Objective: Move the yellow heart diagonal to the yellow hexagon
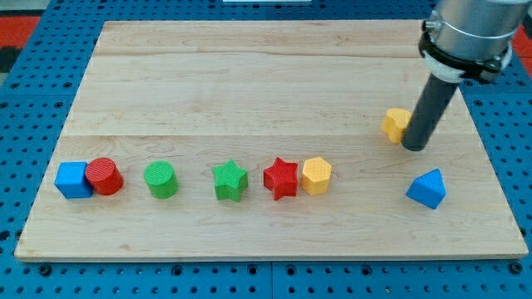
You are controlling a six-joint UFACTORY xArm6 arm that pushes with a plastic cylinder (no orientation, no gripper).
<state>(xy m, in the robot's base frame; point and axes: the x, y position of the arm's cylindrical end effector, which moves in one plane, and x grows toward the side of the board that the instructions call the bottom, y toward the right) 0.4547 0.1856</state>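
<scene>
The yellow heart [395,124] lies at the view's right, partly hidden behind my rod. My tip [415,147] rests on the board right beside the heart, at its lower right edge. The yellow hexagon [317,176] sits near the middle of the lower row, touching the red star [281,178] on its left. The heart is up and to the right of the hexagon, well apart from it.
A blue triangle [427,188] lies below my tip at the lower right. A green star [229,181], a green cylinder [160,179], a red cylinder [105,176] and a blue cube [73,179] form a row to the left. The wooden board [249,75] sits on a blue pegboard.
</scene>
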